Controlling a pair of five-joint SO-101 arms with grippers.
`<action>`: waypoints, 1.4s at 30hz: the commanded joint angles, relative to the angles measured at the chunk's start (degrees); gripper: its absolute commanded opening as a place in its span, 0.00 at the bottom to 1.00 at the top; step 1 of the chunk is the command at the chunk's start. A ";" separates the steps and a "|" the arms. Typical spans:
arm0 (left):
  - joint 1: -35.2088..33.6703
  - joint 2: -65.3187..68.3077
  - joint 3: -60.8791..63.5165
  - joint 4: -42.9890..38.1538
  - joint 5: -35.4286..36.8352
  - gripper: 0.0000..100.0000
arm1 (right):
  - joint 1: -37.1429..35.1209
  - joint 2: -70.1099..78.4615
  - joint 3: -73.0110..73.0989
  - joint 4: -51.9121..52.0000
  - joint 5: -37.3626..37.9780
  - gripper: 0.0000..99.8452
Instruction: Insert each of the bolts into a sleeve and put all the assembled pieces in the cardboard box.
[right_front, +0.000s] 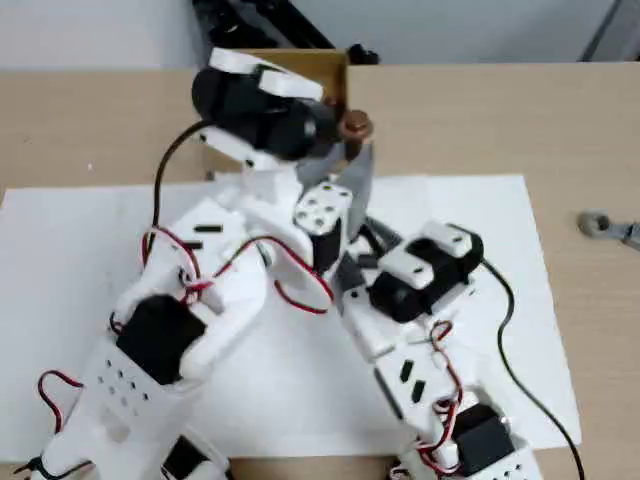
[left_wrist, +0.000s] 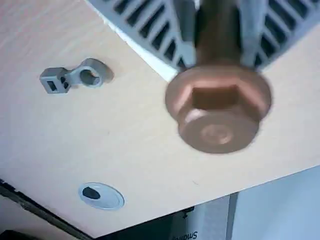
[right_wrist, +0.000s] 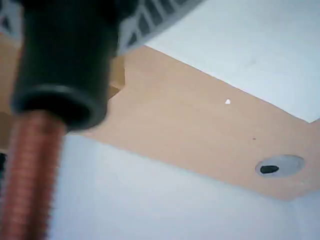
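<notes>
Looking down from the high view, you see the copper bolt (right_front: 354, 127) clamped in the left gripper (right_front: 352, 165). Its flanged head points to the table's far side, just beside a corner of the cardboard box (right_front: 335, 72), and its long axis runs back toward the right gripper (right_front: 350, 268). Your left wrist view adds the hex head, ribbed fingers (left_wrist: 150, 25) on either side of the shank, and a grey clamp piece (left_wrist: 75, 77) lying on the table (left_wrist: 150, 165). Your right wrist view shows the threaded end (right_wrist: 27, 185) poking out of the black sleeve (right_wrist: 65, 65), which the right gripper grasps.
</notes>
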 joint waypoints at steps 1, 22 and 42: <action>-0.79 -0.26 0.84 -1.67 -0.62 0.00 | 0.48 -0.75 -0.62 -1.36 -0.88 0.00; -0.79 -0.79 -1.98 5.71 -0.53 0.00 | 0.66 -0.75 -0.70 -1.27 -0.88 0.00; -0.70 -0.70 4.35 6.95 1.23 0.01 | 0.57 -0.75 -0.70 -1.45 -0.79 0.00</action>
